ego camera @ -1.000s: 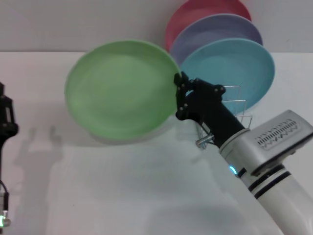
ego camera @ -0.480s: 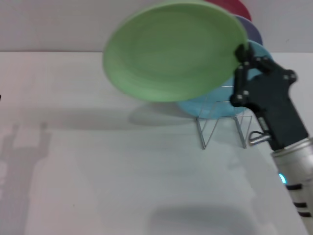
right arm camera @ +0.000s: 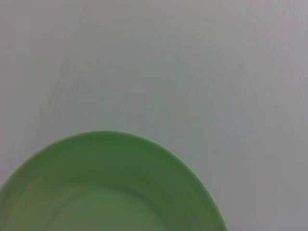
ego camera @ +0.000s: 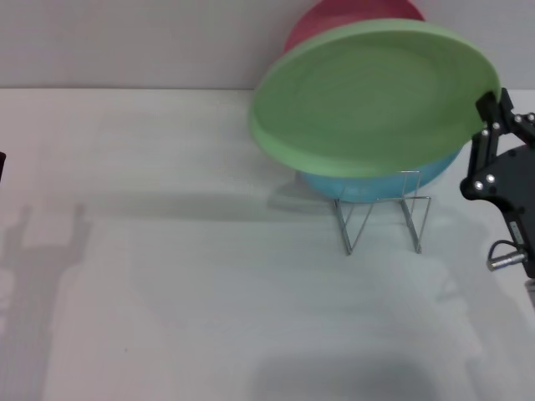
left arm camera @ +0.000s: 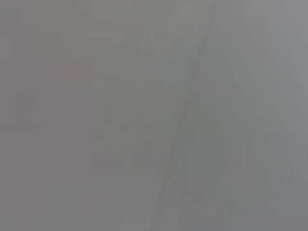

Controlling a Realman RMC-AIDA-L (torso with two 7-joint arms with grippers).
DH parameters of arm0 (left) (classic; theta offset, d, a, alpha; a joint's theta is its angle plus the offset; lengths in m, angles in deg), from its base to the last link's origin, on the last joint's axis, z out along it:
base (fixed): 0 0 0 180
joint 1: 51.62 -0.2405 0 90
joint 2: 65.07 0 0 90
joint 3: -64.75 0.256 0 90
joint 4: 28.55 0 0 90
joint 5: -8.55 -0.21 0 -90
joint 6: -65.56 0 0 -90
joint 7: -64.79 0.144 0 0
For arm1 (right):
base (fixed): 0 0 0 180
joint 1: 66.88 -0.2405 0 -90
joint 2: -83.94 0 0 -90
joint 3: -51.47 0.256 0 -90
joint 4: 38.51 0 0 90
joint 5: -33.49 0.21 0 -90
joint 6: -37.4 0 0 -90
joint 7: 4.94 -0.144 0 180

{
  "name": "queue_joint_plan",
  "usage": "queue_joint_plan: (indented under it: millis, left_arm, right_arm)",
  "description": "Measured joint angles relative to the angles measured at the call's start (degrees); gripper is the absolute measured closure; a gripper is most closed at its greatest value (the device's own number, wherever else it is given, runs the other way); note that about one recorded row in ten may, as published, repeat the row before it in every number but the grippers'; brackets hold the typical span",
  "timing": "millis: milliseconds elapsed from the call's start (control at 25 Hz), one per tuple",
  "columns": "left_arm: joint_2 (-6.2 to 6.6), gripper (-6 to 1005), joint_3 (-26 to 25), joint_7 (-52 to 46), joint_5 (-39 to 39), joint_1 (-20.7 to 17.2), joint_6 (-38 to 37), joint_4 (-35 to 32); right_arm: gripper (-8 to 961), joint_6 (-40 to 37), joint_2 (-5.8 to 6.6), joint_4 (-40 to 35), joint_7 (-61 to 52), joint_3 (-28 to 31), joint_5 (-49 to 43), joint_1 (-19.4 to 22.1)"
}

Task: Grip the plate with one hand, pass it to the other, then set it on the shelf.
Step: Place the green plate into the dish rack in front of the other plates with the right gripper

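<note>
Rack side is crowded. The wire plate rack (ego camera: 383, 210) stands on the white worktop (ego camera: 184, 276), toward my right and near the back wall. A turquoise-blue plate (ego camera: 376, 180) sits upright in it, with a red plate (ego camera: 334, 18) behind that, mostly hidden. Rack's front zigzag loops are visible below the blue plate and look unoccupied.

The green plate (ego camera: 372, 96) is up in the air, off the worktop, tilted with its face toward the head camera. It hangs directly in front of and above the rack, covering most of the blue plate and the lower part of the red one. Its lower edge overlaps the blue plate in view; can't tell if they touch.

My right gripper (ego camera: 487, 107) is at the right edge of the head view, level with the rack and just beside it. Jaws are closed on the plate's right-hand rim, plate extending out leftward from them. My right wrist camera shows the plate (right arm camera: 108, 185) face filling the lower part of the frame, bare wall (right arm camera: 192, 72) beyond.

Left gripper: out of frame in the head view; its wrist camera shows only a plain grey surface.
</note>
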Motion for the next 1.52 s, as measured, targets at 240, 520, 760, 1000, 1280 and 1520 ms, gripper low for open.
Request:
queue_joint_plan:
  millis: [240, 520, 760, 1000, 1280, 1520]
  left_arm:
    - [-0.06, 185, 0.0, 0.6, 0.0, 0.1, 0.1, -0.3]
    - [-0.21, 184, 0.3, 2.7, 0.0, 0.3, 0.6, -1.4]
    - [-0.23, 184, 0.5, 3.6, 0.0, 0.3, 1.0, -2.2]
    - [-0.23, 185, 0.5, 3.6, 0.0, 0.2, 1.1, -2.8]
    - [-0.23, 187, 0.5, 3.6, -0.6, 0.2, 1.3, -3.0]
    - [-0.22, 189, 0.5, 5.1, -1.0, 0.0, 1.3, -4.1]
  right_arm:
    - [934, -0.5, 0.24, -4.2, -0.6, 0.2, 0.0, -0.4]
    - [935, -1.8, 0.17, -8.6, -0.6, 0.2, 0.1, -0.8]
    - [935, -2.7, 0.0, -11.7, -0.2, 0.2, 0.2, -0.9]
    - [935, -2.6, 0.03, -13.7, -0.2, 0.2, 0.2, -1.1]
    - [936, -1.6, -0.01, -16.2, -0.1, -0.3, -0.1, -1.5]
    - [935, -0.9, -0.06, -18.1, -0.5, -0.5, -0.1, -1.6]
